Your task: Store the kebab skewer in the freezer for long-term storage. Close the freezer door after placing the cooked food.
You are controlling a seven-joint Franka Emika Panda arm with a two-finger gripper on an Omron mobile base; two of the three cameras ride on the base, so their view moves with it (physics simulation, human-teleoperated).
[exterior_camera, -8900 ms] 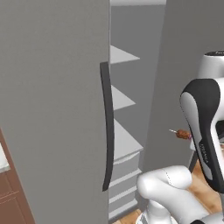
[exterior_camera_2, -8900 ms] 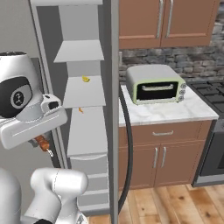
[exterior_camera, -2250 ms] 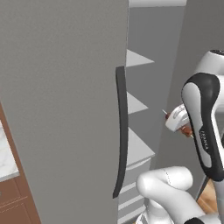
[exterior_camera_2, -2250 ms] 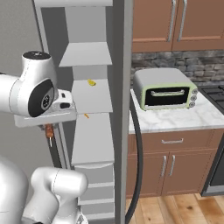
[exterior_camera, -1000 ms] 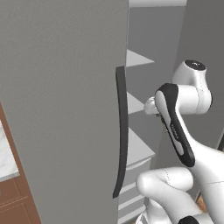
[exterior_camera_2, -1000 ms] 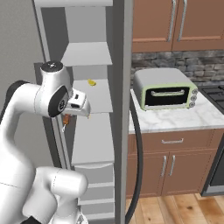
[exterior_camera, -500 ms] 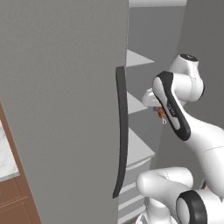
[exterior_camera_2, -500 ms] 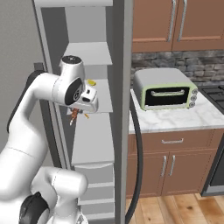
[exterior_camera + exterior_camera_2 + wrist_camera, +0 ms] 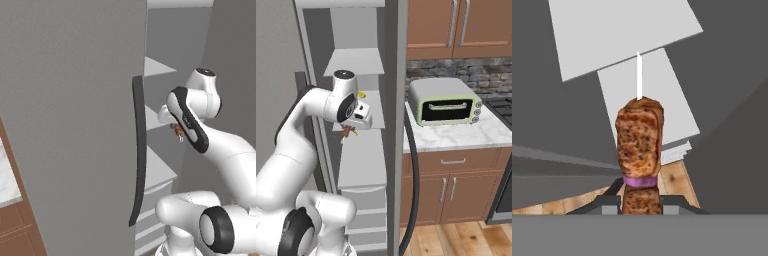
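Arm now farther into the freezer point(image 9: 353, 165) — gripper point(image 9: 641, 199) jaws clamped on the kebab skewer point(image 9: 639, 142), above a shelf.

kebab skewer point(image 9: 639, 145) in jaws — above freezer point(image 9: 358, 165) shelf | toaster oven point(image 9: 445, 101) right

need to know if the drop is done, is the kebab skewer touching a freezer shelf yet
Apart. In the hand view the kebab skewer sits clamped in the gripper, with the freezer shelves well beyond its tip.
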